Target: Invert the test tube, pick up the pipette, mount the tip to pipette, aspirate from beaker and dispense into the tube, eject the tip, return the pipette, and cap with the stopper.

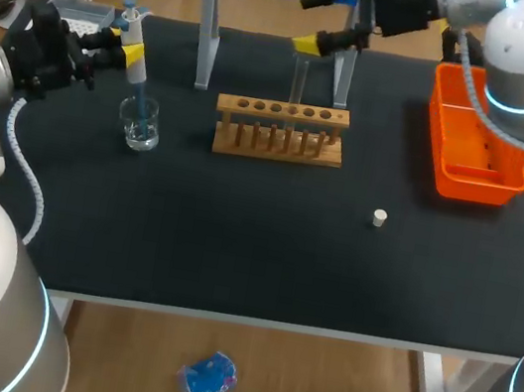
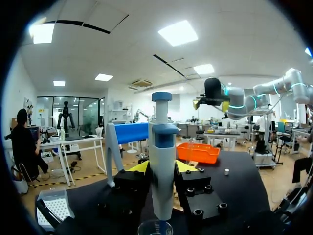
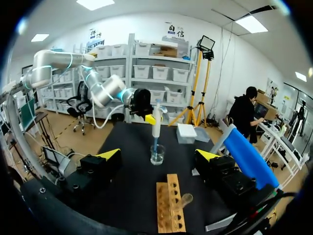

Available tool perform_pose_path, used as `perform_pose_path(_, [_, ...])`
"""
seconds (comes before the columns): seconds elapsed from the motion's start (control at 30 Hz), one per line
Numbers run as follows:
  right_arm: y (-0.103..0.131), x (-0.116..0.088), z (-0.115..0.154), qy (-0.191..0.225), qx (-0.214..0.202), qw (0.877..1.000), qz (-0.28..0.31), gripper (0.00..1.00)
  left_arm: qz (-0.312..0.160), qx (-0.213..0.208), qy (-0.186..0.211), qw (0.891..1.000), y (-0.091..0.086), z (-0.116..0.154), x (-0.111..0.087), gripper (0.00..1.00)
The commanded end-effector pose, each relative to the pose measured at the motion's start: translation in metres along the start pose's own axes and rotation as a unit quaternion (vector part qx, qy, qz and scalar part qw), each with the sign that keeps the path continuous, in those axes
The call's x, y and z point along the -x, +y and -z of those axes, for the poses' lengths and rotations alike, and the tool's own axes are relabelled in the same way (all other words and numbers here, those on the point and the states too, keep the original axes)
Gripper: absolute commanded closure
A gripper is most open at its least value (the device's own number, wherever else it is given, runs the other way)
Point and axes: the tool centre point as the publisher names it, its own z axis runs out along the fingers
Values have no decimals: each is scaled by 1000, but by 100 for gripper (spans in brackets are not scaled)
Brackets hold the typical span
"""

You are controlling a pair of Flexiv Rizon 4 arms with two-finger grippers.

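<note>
Glass beaker (image 1: 140,130) is taking the pipette (image 1: 137,93) my left gripper (image 1: 127,43) is clamping. My right gripper (image 1: 314,21) is hanging open, empty. Dispensing through capping seem waiting.

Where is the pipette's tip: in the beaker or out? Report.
In. Head view shows the pipette reaching down inside the beaker.

Bench (image 1: 233,252): black top, white frame and legs
Floor (image 1: 330,389): light wooden boards
Walls (image 3: 234,54): white
Ceiling lights (image 2: 179,33): bright rectangular panels, lit
Shelves (image 3: 161,68): white, stacked with pale bins, against a wall
Glazing (image 2: 73,110): dark-framed glass panes, far left
</note>
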Motion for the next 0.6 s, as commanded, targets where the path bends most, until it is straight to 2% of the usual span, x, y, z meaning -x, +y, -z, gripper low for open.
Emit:
perform_pose_path(0.03, [-20, 14, 36, 20, 4, 1000, 4, 0, 0, 1, 1, 1000, -1, 0, 0, 100])
perform_pose_path(0.3, [-57, 37, 54, 35, -20, 999, -3, 0, 0, 1, 1, 1000, -1, 0, 0, 100])
perform_pose_path(0.6, [-97, 40, 34, 44, -44, 998, -11, 0, 0, 1, 1, 1000, -1, 0, 0, 100])
